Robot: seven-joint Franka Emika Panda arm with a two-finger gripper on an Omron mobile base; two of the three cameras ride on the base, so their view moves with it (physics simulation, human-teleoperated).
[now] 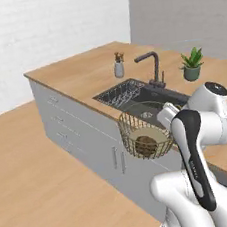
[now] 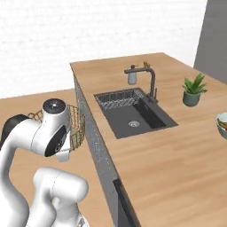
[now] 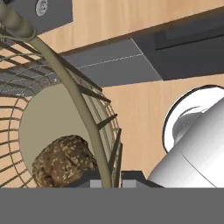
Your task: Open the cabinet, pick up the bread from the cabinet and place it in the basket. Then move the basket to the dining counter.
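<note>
Gripper: closed on the rim wire of the basket, one dark tip either side of the wire at the bottom of the hand view.

Basket: held up in the air in front of the grey base cabinets, just short of the edge of the dining counter; not resting on any surface. Tilted in the left base view, open side turned toward the camera.

Bread: inside the basket, lying on the flat solid base.

Left base view: full bowl of the basket, bread inside, sink behind it, drawer fronts and small handles of the base cabinets below.

Right base view: basket largely hidden behind the white arm, a strip of mesh visible at its right side; bread not discernible. Whole counter top laid out beyond, with sink, dark faucet, soap bottle and potted plant.

Hand view: bread at close range, speckled brown crust against the pale base, rim wire curving up past it.
</note>
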